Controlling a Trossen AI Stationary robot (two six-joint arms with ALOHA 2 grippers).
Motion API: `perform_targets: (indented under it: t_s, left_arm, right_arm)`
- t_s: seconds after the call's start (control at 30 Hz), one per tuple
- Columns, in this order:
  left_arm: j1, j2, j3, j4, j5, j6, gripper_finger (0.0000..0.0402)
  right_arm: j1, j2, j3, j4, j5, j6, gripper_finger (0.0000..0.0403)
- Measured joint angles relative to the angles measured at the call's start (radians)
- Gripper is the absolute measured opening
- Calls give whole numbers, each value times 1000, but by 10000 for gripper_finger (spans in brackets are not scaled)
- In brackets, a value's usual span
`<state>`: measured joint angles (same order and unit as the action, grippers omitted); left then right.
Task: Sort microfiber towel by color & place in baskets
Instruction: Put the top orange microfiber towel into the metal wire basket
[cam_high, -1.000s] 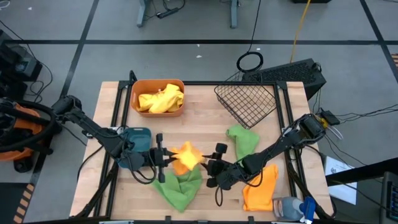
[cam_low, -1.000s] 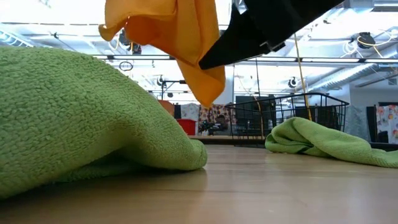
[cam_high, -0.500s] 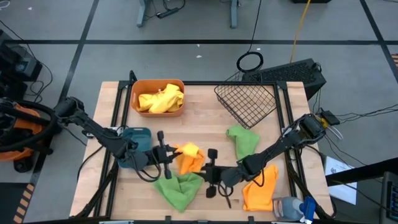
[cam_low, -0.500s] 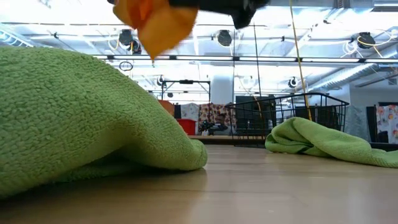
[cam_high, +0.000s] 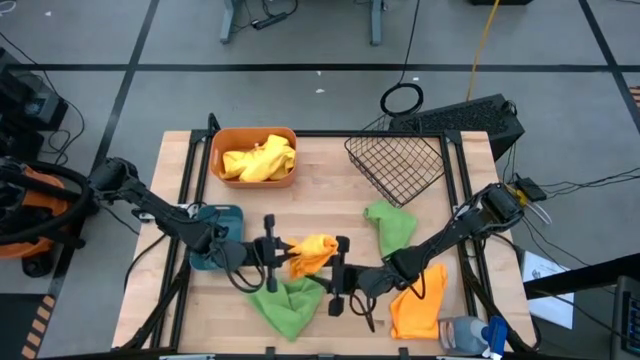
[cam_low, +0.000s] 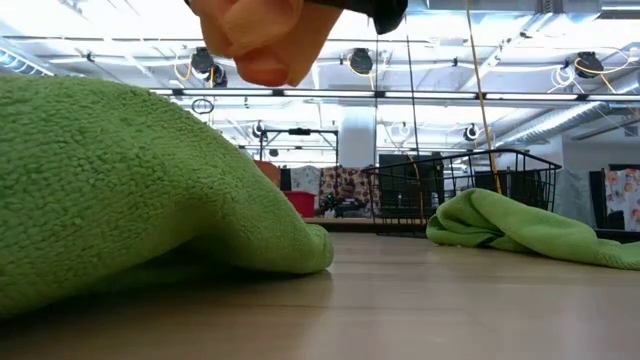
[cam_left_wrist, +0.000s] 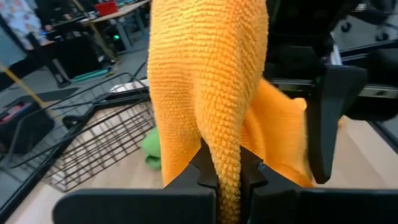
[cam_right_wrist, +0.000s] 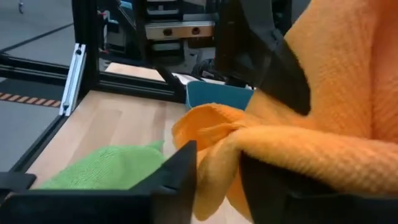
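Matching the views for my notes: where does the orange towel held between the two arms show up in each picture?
High view: orange towel at table centre, between both arms.
Low view: top edge, hanging above the green towel.
Left wrist view: fills the centre.
Right wrist view: right side.
Shared landmark: the wire basket, also in low and left wrist views.

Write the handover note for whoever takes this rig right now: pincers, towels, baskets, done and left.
Left pincer: shut on the orange towel, held above the table centre.
Right pincer: also gripping that towel, from the other side; the towel hangs between the two.
Orange tub, far left: holds a yellow towel.
Wire basket, far right: nothing visible in it.
Teal tub, left edge: contents hidden by the left arm.
Loose: near green towel, second green towel, another orange towel near the right front.
Done: yellow sorted. Left: both orange, both green.
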<state>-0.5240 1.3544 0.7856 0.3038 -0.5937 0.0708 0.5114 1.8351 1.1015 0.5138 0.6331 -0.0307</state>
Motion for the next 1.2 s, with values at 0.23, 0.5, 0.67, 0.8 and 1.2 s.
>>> perform_targets:
  t_s: [0.23, 0.5, 0.67, 0.8, 1.2]
  left_arm:
    - [0, 0, 0, -8, 44, 16, 10]
    - [2, 0, 0, -8, 130, 16, 10]
    - [2, 0, 0, -6, 140, 0, 16]
    - [8, 2, 0, 8, 147, -35, 38]
    - [1, 71, 0, 93, 212, 15, 156]
  right_arm:
    - [8, 0, 0, 58, -1, -48, 178]
    - [9, 0, 0, 65, 96, -39, 200]
    - [10, 0, 0, 66, 93, -53, 201]
    - [15, 0, 0, 85, 101, -56, 201]
    - [17, 0, 0, 94, 91, -27, 201]
